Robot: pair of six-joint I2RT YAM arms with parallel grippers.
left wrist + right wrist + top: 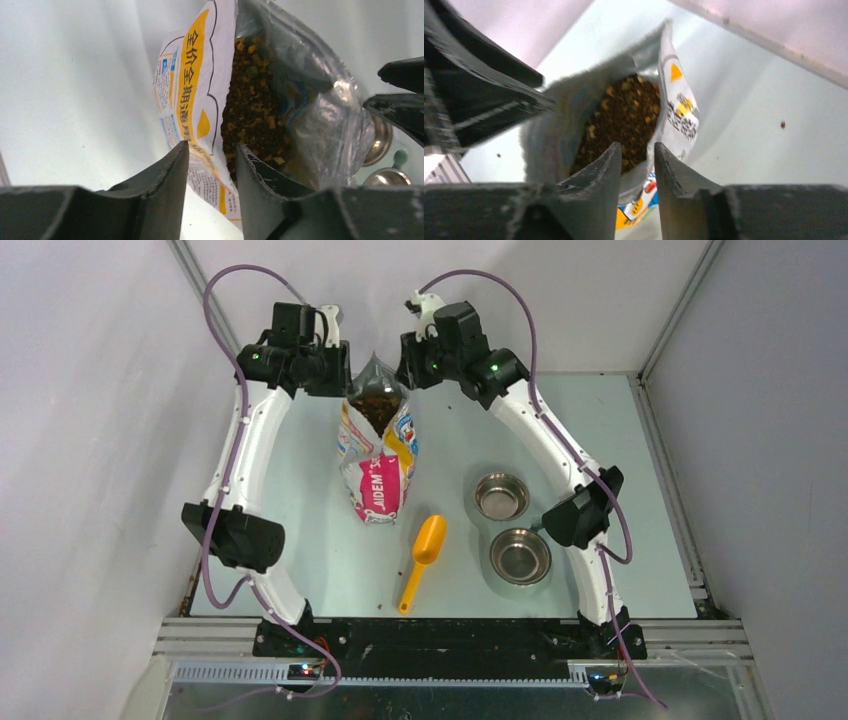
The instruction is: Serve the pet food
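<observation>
The pet food fills the open mouth of a white, yellow and pink printed bag standing upright at the table's middle back. My left gripper is at the mouth's left side. In the left wrist view its jaws stand apart around the bag's printed wall, with the kibble just beyond. My right gripper is at the mouth's right side. Its jaws are slightly apart with the bag's rim between them, above the kibble.
A yellow scoop lies on the table in front of the bag, handle toward the near edge. Two empty steel bowls stand to its right, close to the right arm. Walls enclose the table at back and sides.
</observation>
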